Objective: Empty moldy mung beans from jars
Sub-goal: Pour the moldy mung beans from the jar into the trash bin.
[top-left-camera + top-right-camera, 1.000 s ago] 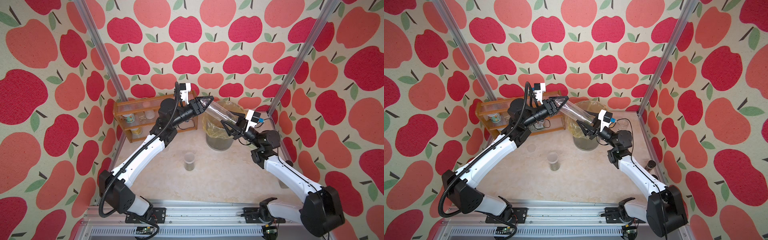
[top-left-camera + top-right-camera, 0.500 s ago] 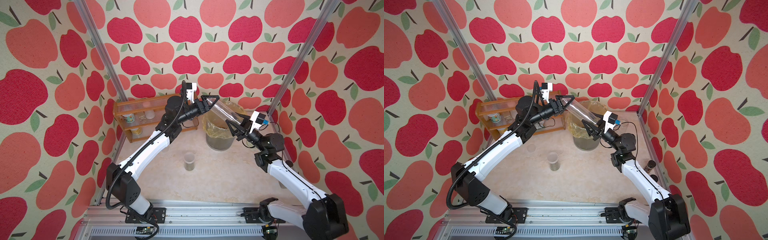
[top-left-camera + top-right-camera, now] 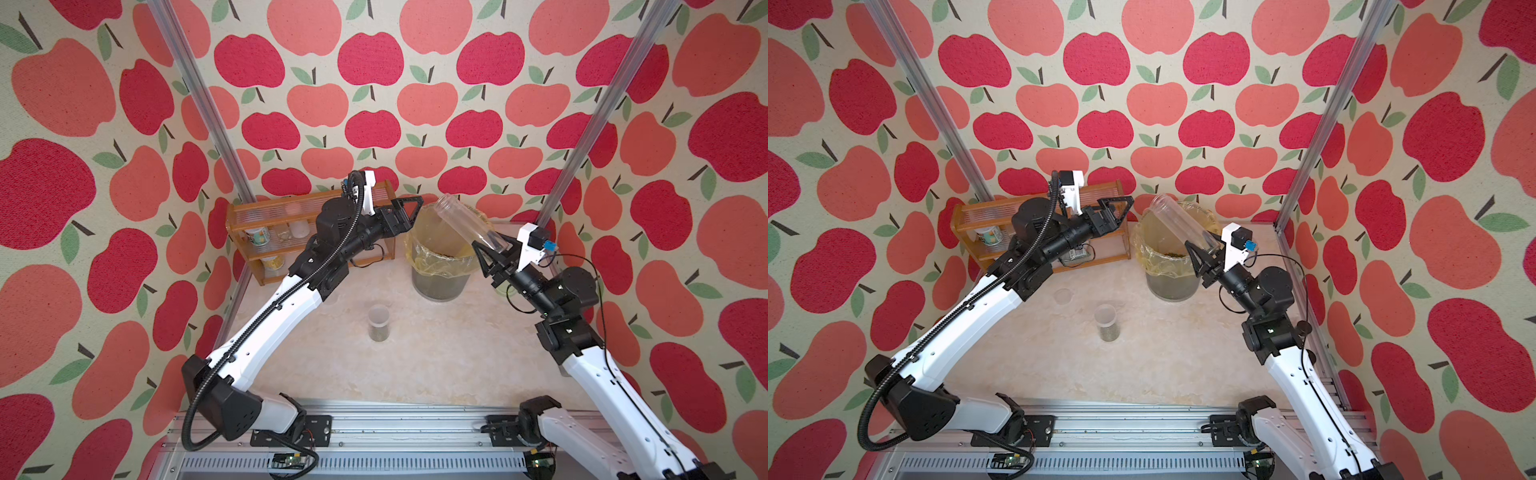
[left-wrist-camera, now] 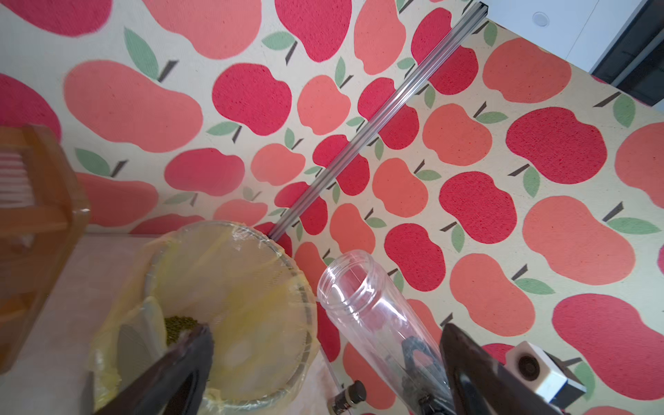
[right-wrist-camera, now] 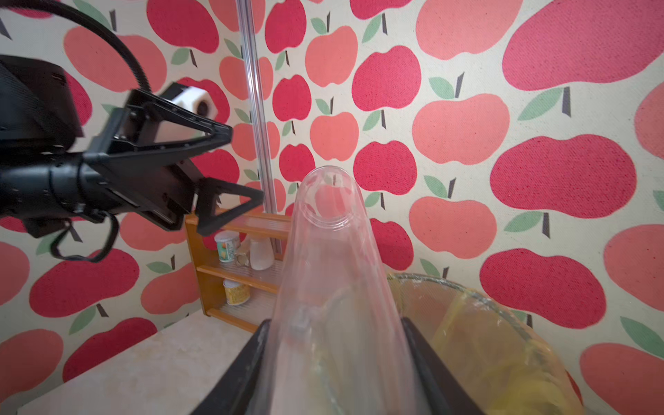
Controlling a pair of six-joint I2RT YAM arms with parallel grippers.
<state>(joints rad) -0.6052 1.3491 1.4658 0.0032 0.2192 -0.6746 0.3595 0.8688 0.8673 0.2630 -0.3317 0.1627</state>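
Apple-print walls [image 3: 374, 62] close in a pale marbled table [image 3: 436, 357], where the white-and-black left arm [image 3: 270, 328] and right arm [image 3: 602, 382] reach toward the back edge. A round grey bin lined with a yellow bag [image 3: 438, 289] stands near that back edge, right of centre. An orange wooden rack [image 3: 237, 232] fills the back left corner. A tall slim clear jar [image 3: 467, 224] hangs tilted above the bin with its base low and its open mouth raised toward the back wall. Both wrist views show its walls see-through from end to end. The right gripper [image 3: 496, 249] is clamped on that jar's base, one black finger on each side. The left gripper [image 3: 412, 217] is raised between rack and bin with its jaws spread wide and holding nothing, its tips near the jar's mouth but apart from it. A short clear jar [image 3: 379, 322] stands upright and uncapped near the table's middle, well apart from both arms. Printed cans [image 3: 259, 236] sit on the rack's shelves. A small clear round disc [image 3: 1063, 296] lies flat on the table, left of the short jar. Mung beans [image 4: 181, 323] show as a dull olive patch down inside the bag, and more fill the bottom of the short jar.
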